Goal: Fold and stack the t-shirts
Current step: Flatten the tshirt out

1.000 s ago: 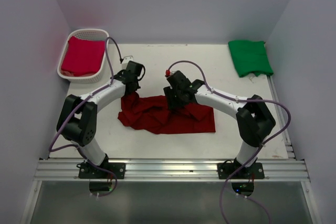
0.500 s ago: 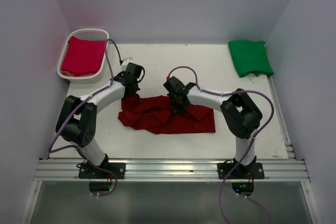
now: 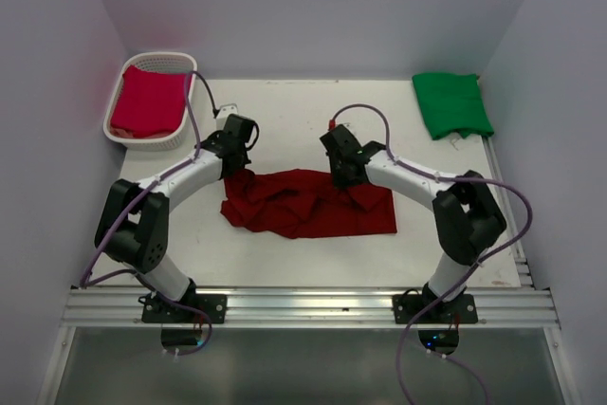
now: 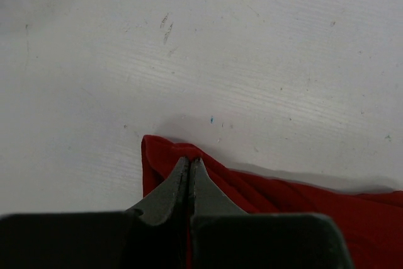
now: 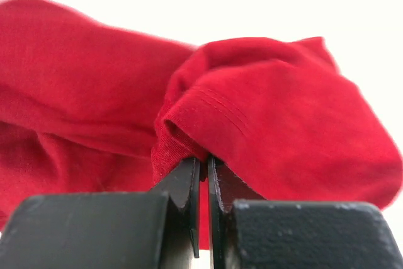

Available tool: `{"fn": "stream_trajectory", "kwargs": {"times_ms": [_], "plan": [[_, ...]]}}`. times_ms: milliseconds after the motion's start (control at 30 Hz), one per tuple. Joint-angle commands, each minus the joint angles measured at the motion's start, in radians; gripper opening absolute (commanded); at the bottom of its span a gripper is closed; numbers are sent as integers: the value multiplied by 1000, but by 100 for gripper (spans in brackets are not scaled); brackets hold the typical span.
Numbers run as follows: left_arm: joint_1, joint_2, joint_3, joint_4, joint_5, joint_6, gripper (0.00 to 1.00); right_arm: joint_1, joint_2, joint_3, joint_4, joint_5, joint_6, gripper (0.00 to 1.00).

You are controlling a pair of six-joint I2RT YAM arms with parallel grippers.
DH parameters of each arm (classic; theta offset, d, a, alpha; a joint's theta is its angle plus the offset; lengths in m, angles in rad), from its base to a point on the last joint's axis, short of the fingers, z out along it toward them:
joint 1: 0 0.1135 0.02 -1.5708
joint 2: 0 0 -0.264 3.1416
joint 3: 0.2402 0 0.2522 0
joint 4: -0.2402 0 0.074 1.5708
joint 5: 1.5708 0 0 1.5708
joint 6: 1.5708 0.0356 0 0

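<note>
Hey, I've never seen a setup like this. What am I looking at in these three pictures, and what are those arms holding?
A robot's left arm and right arm are bolted at the near edge of a white table. The wide picture looks down from above. The other two come from a camera on each wrist, with its own fingers showing at the bottom. On the table lie a crumpled dark red t-shirt, a folded green t-shirt at the far right, and a white basket at the far left holding a pinkish t-shirt. The left gripper and the right gripper are each pinched shut on the dark red t-shirt.
</note>
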Motion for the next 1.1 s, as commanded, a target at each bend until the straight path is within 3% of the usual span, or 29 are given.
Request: {"fn": "stream_trajectory", "kwargs": {"times_ms": [0, 333, 533, 567, 600, 633, 733, 800, 1067], "plan": [[3, -31, -6, 37, -18, -9, 0, -62, -131, -27, -15, 68, -4, 0], [3, -39, -10, 30, -30, -5, 0, -256, -211, -60, -117, 166, 28, 0], [3, -36, -8, 30, -28, -6, 0, -262, -303, -96, -211, 328, 86, 0], [3, -35, -8, 30, -27, -5, 0, -262, -329, -103, -214, 318, 89, 2], [3, -35, -8, 31, -24, -5, 0, -263, -338, -116, -215, 307, 91, 15], [3, -33, -8, 34, -22, -5, 0, -264, -346, -122, -214, 299, 91, 40], [3, -30, -8, 37, -15, -5, 0, -264, -358, -136, -212, 272, 97, 59], [3, -28, -8, 37, -12, -5, 0, -264, -360, -145, -203, 241, 100, 66], [3, -33, -13, 37, -11, -5, 0, -267, -335, -169, -170, 226, 109, 61]]}}
